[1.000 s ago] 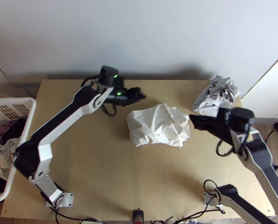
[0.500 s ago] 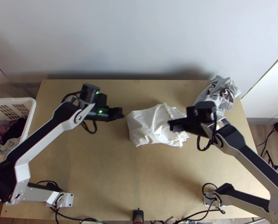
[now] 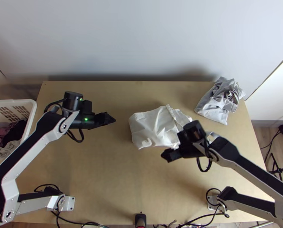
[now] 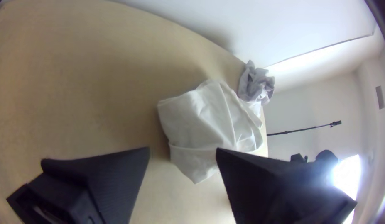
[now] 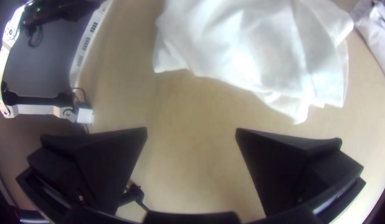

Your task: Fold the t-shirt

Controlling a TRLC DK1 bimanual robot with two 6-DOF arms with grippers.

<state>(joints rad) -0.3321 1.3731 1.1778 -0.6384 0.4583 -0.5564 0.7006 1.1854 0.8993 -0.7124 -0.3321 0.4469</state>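
Note:
The white t-shirt lies mid-table as a compact, wrinkled folded bundle with uneven layers at its right end. Left of it, apart from the cloth, is my left gripper; in its wrist view the left gripper is open with nothing between the fingers, and the shirt lies beyond. My right gripper is over the table just on the near side of the shirt's right part. In its own wrist view the right gripper stands open and holds nothing, the shirt lying past its fingertips.
A crumpled grey cloth lies at the table's back right corner. The white basket with mixed clothes stands off the left edge. Bare wood spreads in front of the shirt; cables run along the near edge.
My left gripper has moved left and a bit nearer, away from the shirt. From the shirt's right side, my right gripper has come left across its right end and down toward the near edge.

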